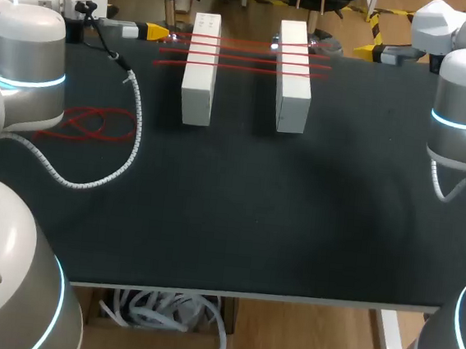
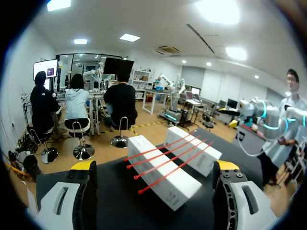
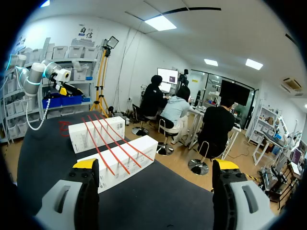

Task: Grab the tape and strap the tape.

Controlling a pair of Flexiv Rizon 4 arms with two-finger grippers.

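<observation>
Two long white boxes (image 1: 200,68) (image 1: 294,75) lie side by side at the far middle of the black table (image 1: 237,216). Several red straps (image 1: 244,56) stretch across both. A loose heap of red straps (image 1: 93,122) lies at the left. My left gripper (image 1: 156,31) hovers just left of the boxes' far ends, and my right gripper (image 1: 367,50) just right of them. In the left wrist view the left gripper (image 2: 154,167) is open, the strapped boxes (image 2: 165,179) ahead of it. In the right wrist view the right gripper (image 3: 155,165) is open and faces the boxes (image 3: 122,160).
A white corrugated cable (image 1: 114,163) from my left arm loops over the table's left side, beside the red heap. In the right wrist view my left arm (image 3: 38,76) shows beyond the boxes, with the red heap (image 3: 64,127) near it.
</observation>
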